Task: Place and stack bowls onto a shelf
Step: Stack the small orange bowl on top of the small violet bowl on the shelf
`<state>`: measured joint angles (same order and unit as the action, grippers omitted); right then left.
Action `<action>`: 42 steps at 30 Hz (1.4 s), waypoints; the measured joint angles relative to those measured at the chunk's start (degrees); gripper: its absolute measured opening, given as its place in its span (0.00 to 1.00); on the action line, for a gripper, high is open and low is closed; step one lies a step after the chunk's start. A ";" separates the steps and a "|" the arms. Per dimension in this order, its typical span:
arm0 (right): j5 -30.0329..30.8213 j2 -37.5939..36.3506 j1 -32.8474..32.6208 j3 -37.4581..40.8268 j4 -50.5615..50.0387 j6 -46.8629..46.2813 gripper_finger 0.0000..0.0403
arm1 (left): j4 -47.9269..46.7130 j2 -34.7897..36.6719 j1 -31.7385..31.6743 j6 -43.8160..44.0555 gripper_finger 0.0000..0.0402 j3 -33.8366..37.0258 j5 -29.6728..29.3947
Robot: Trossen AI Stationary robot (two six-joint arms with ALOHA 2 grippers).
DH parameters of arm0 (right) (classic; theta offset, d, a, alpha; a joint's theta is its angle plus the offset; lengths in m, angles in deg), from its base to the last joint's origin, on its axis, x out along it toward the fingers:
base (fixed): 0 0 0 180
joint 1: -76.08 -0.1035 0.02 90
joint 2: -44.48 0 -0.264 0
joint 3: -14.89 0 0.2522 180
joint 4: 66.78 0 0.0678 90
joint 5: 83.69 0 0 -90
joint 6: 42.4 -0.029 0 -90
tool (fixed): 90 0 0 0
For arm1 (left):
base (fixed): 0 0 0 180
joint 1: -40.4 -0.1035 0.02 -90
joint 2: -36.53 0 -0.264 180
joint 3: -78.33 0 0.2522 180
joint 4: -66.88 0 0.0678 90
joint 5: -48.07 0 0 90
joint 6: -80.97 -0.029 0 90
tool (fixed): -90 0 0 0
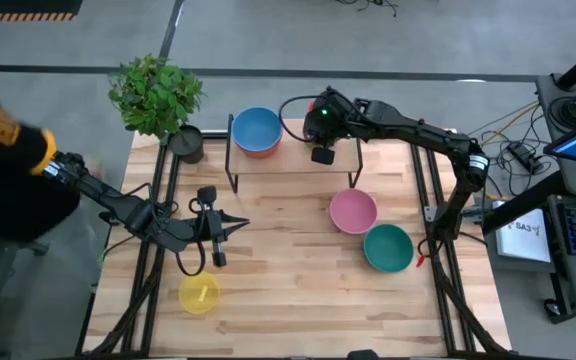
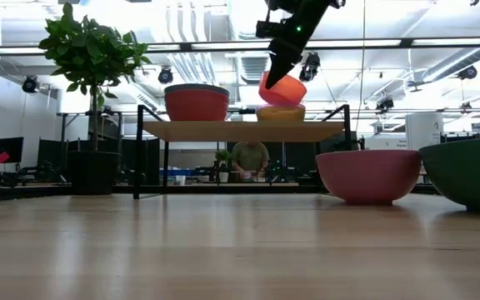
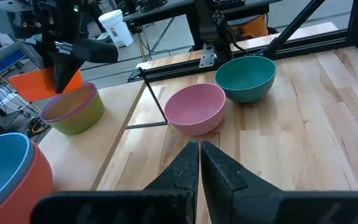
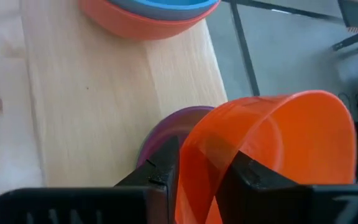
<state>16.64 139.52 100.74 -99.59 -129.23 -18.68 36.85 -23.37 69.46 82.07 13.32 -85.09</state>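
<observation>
My right gripper (image 1: 320, 128) hangs over the right half of the shelf (image 1: 293, 160), shut on the orange bowl (image 2: 283, 90). That bowl is tilted just above the green bowl (image 3: 73, 115), which stands on the shelf board with the purple bowl (image 4: 173, 124) nested in it. On the shelf's left half the blue bowl (image 1: 258, 128) sits inside the red bowl (image 2: 197, 104). The pink bowl (image 1: 353, 212), teal bowl (image 1: 388, 247) and yellow bowl (image 1: 199, 293) stand on the table. My left gripper (image 1: 218, 228) waits shut over the table's left middle, touching nothing. My right gripper pinches the orange bowl's wall at its rim (image 4: 197, 165), with one finger (image 4: 247, 174) inside the bowl and the other (image 4: 160, 165) outside. The fingers come from above, pointing down. The bowl is lifted clear and tilted, its mouth turned sideways over the purple bowl.
A dark plant pot (image 1: 186, 143) with a leafy plant (image 1: 155, 92) stands at the table's far left corner, beside the shelf. A person's dark sleeve (image 1: 3, 165) shows off the table's left edge. Bare wood lies between the yellow bowl and the pink bowl.
</observation>
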 joint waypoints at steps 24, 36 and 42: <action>0.15 0.00 0.00 0.00 -0.28 -1.15 0.28 | -0.02 0.00 0.00 0.02 0.00 0.00 0.02; -3.32 -0.40 -0.13 0.07 3.97 -3.90 0.28 | -0.02 0.00 -0.01 0.04 0.00 0.00 0.04; -9.07 -1.38 0.06 0.09 12.73 -4.88 0.18 | -0.07 0.00 0.00 0.31 0.00 0.00 0.08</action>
<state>7.56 138.14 100.80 -99.51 -116.50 -23.57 36.78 -23.37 69.45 82.38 13.32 -85.00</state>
